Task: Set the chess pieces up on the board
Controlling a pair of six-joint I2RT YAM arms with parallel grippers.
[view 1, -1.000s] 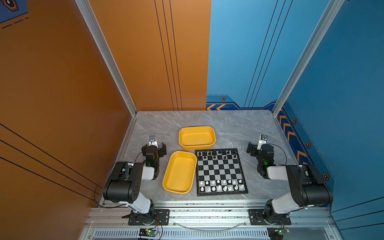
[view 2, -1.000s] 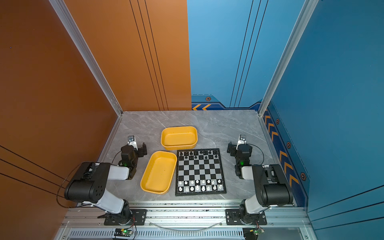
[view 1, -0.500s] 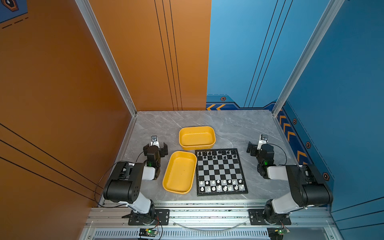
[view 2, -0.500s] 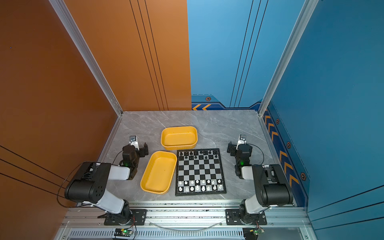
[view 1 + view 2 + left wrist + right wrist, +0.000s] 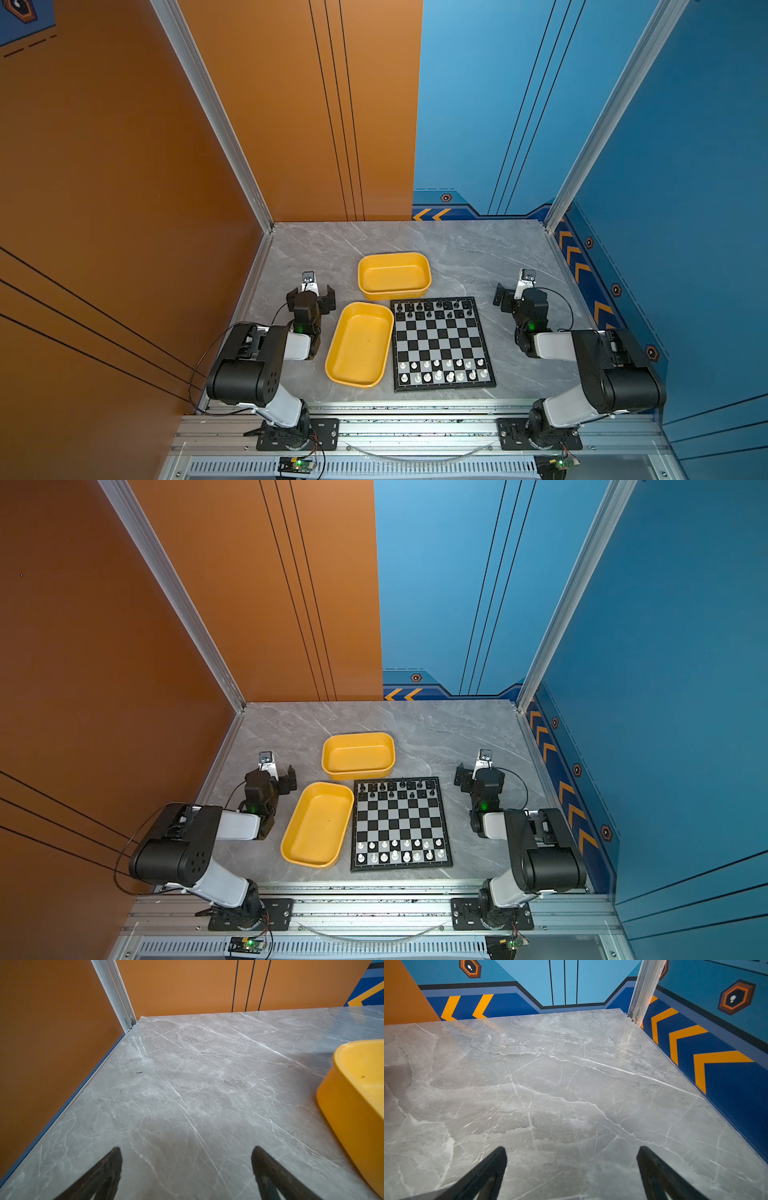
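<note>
Two arms, both folded low with elbows back: left arm (image 5: 266,357) to the left of the board (image 5: 440,345), right arm (image 5: 598,361) to its right, each clear of it; left gripper (image 5: 187,1150) and right gripper (image 5: 571,1150) level with the board's far rows, jaws spread wide, holding nothing.

We find the board (image 5: 440,345) on the table (image 5: 478,257), the chess pieces (image 5: 436,365) in its two near and two far rows; the near tray (image 5: 360,345) just left, the far tray (image 5: 394,274) just behind.
</note>
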